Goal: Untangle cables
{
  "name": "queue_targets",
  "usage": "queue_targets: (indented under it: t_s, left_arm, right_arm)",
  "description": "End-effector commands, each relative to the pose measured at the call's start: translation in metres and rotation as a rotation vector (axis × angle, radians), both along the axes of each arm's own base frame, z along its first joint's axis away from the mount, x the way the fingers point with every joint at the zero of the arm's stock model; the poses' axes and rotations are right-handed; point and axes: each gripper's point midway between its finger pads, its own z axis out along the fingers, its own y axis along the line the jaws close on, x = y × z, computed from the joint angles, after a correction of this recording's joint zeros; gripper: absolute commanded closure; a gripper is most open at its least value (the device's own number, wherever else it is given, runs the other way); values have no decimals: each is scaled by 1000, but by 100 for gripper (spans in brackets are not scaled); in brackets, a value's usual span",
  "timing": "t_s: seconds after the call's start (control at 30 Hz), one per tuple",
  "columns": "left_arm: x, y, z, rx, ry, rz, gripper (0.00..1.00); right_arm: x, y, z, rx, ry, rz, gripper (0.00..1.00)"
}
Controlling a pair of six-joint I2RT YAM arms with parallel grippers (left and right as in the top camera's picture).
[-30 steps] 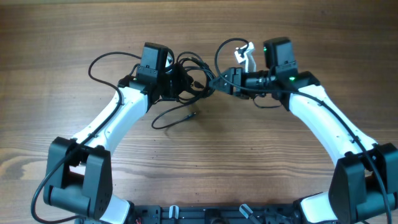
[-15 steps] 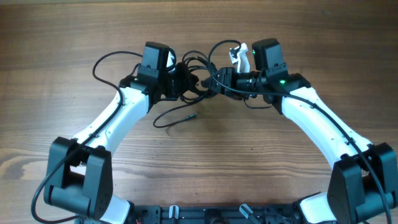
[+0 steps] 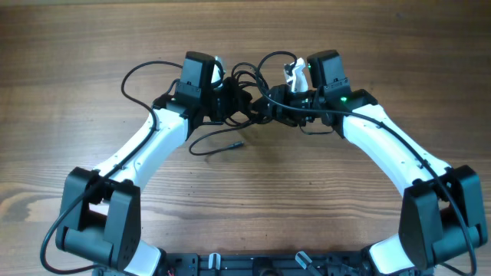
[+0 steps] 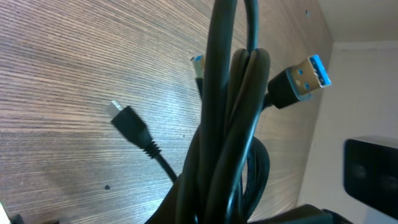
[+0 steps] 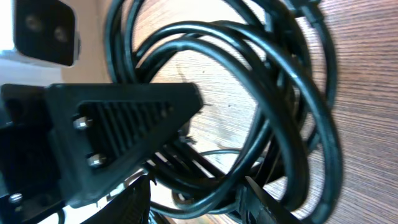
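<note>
Right gripper (image 3: 278, 106) still at cables (image 3: 247, 83), bunched between both arms over table (image 3: 77, 46). Left gripper (image 3: 224, 101) clamped on cables. Right jaws: can't tell. I'd pinch one loop and pull apart slowly.

Over the wooden worktop (image 3: 84, 34), the white left arm (image 3: 142, 149) and right arm (image 3: 387, 149) reach in toward the far middle. The left gripper (image 3: 228, 100) and right gripper (image 3: 271, 104) meet at a knotted bundle of black cables (image 3: 247, 86), their fingers hidden in the tangle. One loop arches up beside the right gripper. A loose strand trails nearer and ends in a small plug (image 3: 238, 142) hanging above the wood.
</note>
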Motion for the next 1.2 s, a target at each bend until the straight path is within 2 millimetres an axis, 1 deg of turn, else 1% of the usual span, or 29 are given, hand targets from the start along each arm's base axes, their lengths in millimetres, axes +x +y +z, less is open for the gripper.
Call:
queue_targets:
  t_s: [0.0,0.3,0.53,0.77,0.9,1.03,1.07,1.17]
  left_arm:
    - [-3,-7,10,-63,-3,-44,96]
    - [-3,-8,10,-69,-1,-49,96]
    - [-4,-14,18,-114,-7,-72,96]
    - [-8,-19,23,-148,-4,-102,96]
    - [-9,-23,27,-178,4,-106,96]
    - [-12,-29,35,-220,-8,-146,96]
    - [-12,-29,35,-220,-8,-147,96]
    - [-12,-29,35,-220,-8,-147,96]
  right_arm:
    - [4,-1,-13,-45,20,-23,53]
    - [8,-3,-17,-64,13,-38,54]
    - [8,-1,-25,-72,32,-37,59]
    - [10,5,-21,-58,3,-28,64]
    - [8,6,-30,-79,20,-32,64]
    - [8,6,-41,-89,45,-31,75]
    - [9,6,-42,-90,43,-31,81]
    - [10,7,-40,-87,27,-25,94]
